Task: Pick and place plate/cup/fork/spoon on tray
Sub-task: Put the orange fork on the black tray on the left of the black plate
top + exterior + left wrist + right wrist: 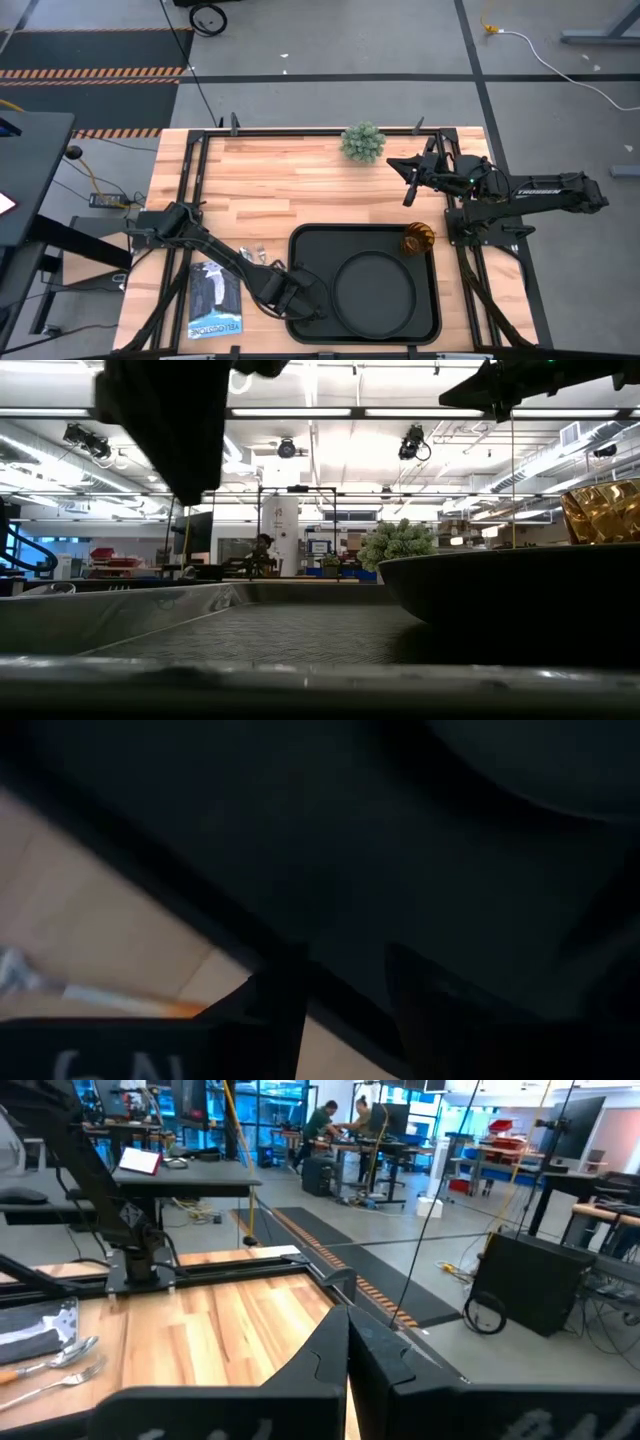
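The black tray (312,250) lies at the table's near middle. The round black plate (375,290) rests in it, and the amber cup (418,238) stands in its far right corner. The fork and spoon (258,256) lie on the wood left of the tray and also show in the right wrist view (62,1364). My left gripper (303,300) is low over the tray's left rim and open, with the rim (150,890) running between its fingers. My right gripper (410,192) is shut and empty, raised near the plant. My left gripper comes slanting down from the table's left, with one finger (272,1005) outside and one finger (440,1015) inside the tray's left rim (330,985). I cannot tell whether either finger touches the rim. The tray lies flat on the table.
A green bushy plant (362,142) stands at the table's far middle. A printed booklet (215,302) lies near the front left, beside the left arm. Bare wood lies between the plant and the tray.
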Tool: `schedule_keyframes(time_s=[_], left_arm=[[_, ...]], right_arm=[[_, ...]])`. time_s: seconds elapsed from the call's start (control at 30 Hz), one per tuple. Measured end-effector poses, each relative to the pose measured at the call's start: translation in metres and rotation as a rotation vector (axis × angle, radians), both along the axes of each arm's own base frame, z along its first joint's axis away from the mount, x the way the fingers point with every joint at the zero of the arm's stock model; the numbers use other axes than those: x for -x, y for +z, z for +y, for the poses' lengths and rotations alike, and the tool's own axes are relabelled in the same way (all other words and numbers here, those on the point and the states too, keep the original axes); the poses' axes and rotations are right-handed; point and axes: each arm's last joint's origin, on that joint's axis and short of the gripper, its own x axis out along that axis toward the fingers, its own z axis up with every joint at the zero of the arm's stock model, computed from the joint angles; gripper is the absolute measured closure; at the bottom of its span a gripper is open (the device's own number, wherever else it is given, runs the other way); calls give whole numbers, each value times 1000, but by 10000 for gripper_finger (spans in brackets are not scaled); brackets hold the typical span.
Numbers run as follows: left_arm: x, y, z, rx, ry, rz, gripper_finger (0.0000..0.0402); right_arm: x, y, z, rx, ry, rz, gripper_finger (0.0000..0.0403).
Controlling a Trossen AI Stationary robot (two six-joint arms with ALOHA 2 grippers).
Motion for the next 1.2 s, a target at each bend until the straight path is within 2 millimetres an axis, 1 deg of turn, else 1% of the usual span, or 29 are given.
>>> schedule_keyframes(time_s=[0.07, 0.17, 0.27, 0.4, 0.47, 0.57, 0.73, 0.93, 1.1, 1.2], left_arm=[[-2, 1, -1, -1, -45, -21, 260], [-3, 1, -1, 10, -23, -28, 260], [-3, 1, 0, 15, 101, -46, 260], [-1, 1, 1, -32, 300, -126, 260], [-2, -4, 2, -69, 378, -165, 260], [-2, -15, 1, -122, 486, -186, 260], [2, -35, 3, -159, 666, -153, 260], [12, -36, 4, -166, 783, -95, 260], [26, -36, 6, -195, 851, 61, 260], [29, -35, 7, -208, 896, 92, 260]], right_arm=[[0, 1, 0, 4, 0, -6, 396], [0, 2, 0, 6, 2, -17, 396], [0, 3, 0, 12, 2, -24, 396], [0, 4, 0, 17, 3, -35, 396], [0, 4, 0, 17, 3, -34, 396], [-2, 2, 0, 16, 4, -23, 396], [-6, 0, 0, 20, 27, -2, 396], [-9, -2, 0, 16, 39, 5, 396], [-10, -2, 0, -1, 45, -5, 396], [-11, -1, 1, -1, 51, -13, 396]])
